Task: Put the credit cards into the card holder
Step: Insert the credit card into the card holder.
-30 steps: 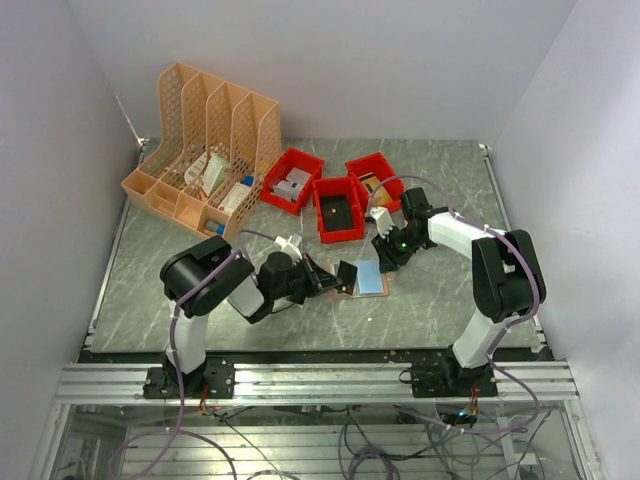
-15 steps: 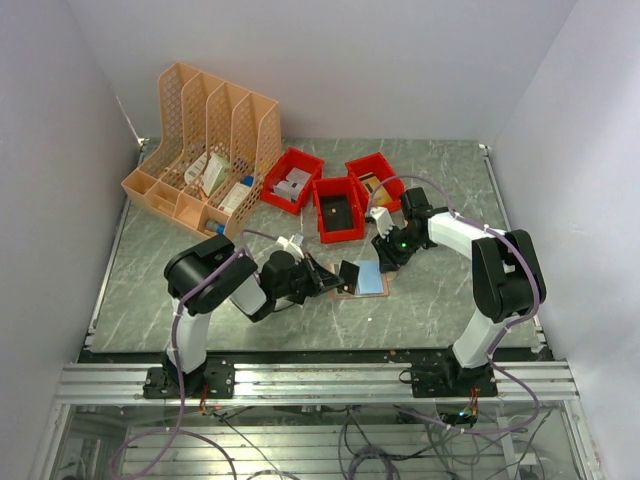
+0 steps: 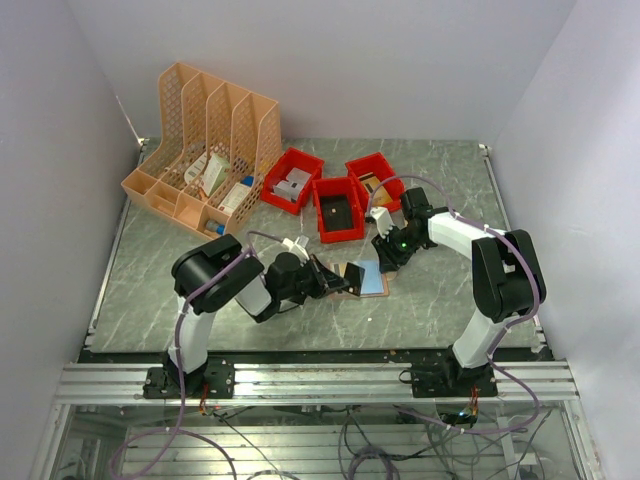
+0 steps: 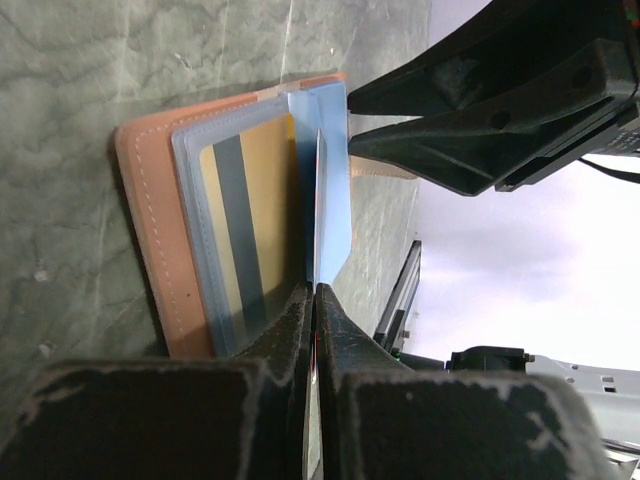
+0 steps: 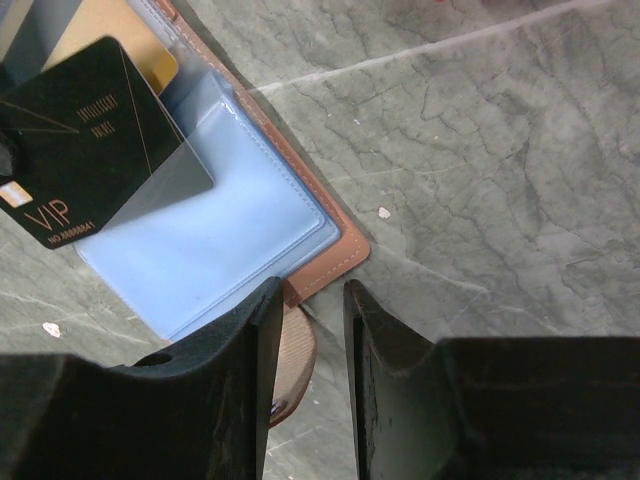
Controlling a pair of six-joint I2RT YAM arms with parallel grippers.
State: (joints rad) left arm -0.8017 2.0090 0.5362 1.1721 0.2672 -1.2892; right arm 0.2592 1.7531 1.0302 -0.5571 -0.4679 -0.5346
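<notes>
The salmon card holder (image 3: 372, 285) lies open on the table, its clear sleeves spread out. One sleeve shows a gold card (image 4: 255, 215), and a blue sleeve (image 5: 225, 245) lies beside it. My left gripper (image 4: 316, 292) is shut on a black VIP card (image 5: 90, 140), held edge-on just above the blue sleeve. My right gripper (image 5: 310, 295) stands at the holder's far corner (image 5: 340, 250) with its jaws a little apart. The holder's snap tab (image 5: 295, 360) lies in that gap, partly under the left finger.
An orange lattice file rack (image 3: 205, 150) stands at the back left. Three red bins (image 3: 338, 208) with small items sit just behind the holder. The two grippers face each other closely across the holder.
My left arm has edged to the right, bringing the black card a little further over the open holder. The right arm has not moved.
</notes>
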